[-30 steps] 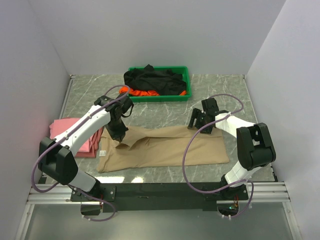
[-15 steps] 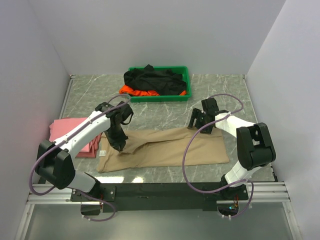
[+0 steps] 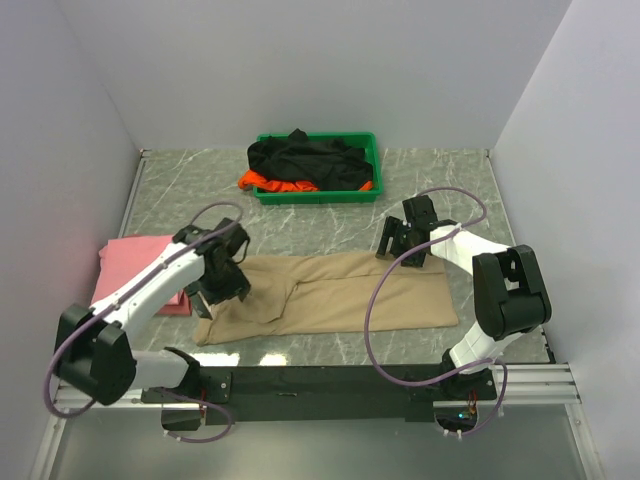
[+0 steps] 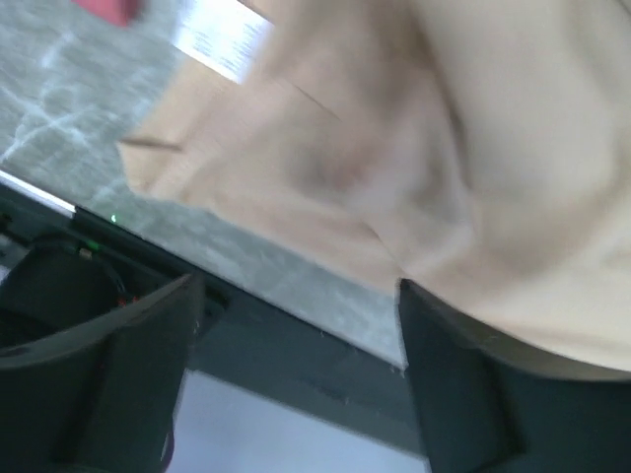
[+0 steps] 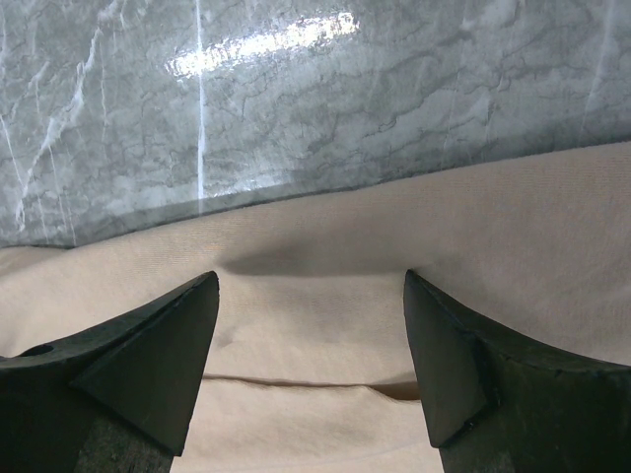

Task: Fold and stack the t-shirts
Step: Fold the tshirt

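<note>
While the beige t-shirt (image 3: 340,295) sprawls lengthwise across the middle of the marble desk (image 3: 450,190), it's the big piece in play. It's soft, light, floppy cotton that will sag and crease wherever it's lifted, so I'd take it at a hem corner or a folded edge, not the middle.

Behind it, the green tray (image 3: 372,150) holds the black t-shirt (image 3: 305,160) heaped over the orange t-shirt (image 3: 270,184). The pink t-shirt (image 3: 135,255) lies folded at the left, just beside the beige one's end.

Now the left jaws: standing apart over the beige shirt's left end, nothing between them. A second ago they were pinched on a raised fold farther back. That cloth has dropped flat, and the left arm (image 3: 150,285) has swung nearer.

The right arm (image 3: 465,245) hasn't budged, and the right jaws are apart above the far edge, empty.
</note>
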Robot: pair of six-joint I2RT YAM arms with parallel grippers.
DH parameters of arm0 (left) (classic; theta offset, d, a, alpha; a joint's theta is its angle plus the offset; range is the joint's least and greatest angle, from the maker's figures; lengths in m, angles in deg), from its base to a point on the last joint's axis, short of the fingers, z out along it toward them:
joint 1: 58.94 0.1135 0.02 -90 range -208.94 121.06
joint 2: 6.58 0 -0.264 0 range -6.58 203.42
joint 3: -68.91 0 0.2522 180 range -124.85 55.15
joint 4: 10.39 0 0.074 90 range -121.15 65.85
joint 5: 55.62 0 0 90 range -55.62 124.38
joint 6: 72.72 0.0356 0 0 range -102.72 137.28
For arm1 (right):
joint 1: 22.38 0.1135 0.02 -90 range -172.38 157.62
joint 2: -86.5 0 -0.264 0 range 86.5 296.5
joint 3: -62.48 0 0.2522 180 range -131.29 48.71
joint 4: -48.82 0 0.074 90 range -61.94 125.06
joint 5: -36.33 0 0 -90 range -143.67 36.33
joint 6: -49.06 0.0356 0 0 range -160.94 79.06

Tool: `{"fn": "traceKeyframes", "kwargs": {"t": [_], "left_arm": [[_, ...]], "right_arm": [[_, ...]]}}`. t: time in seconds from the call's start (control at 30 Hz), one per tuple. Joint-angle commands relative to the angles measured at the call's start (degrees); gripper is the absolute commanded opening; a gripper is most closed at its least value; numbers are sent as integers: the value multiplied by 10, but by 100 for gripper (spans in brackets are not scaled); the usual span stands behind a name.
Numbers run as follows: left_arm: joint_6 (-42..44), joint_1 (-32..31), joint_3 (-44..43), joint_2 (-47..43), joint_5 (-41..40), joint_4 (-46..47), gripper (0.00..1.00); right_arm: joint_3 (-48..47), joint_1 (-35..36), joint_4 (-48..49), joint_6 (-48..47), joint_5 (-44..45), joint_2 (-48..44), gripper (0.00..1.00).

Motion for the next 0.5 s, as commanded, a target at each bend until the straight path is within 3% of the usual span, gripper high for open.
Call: {"fn": "traceKeyframes", "kwargs": {"t": [0.0,0.03,0.23,0.33,0.47], "left_arm": [[-2,59,58,-41,-25,74,81],[6,72,85,-47,-21,96,72],[27,93,157,-75,56,241,61],[30,93,162,-64,70,254,53],[29,93,171,-81,74,269,55]], "right_arm": [[3,-5,-27,-13,26,18,82],[4,-5,-27,-14,25,19,82],[3,-5,-27,-13,26,19,82],[4,-5,-26,-13,25,19,82],[5,-5,-26,-14,26,18,82]]}}
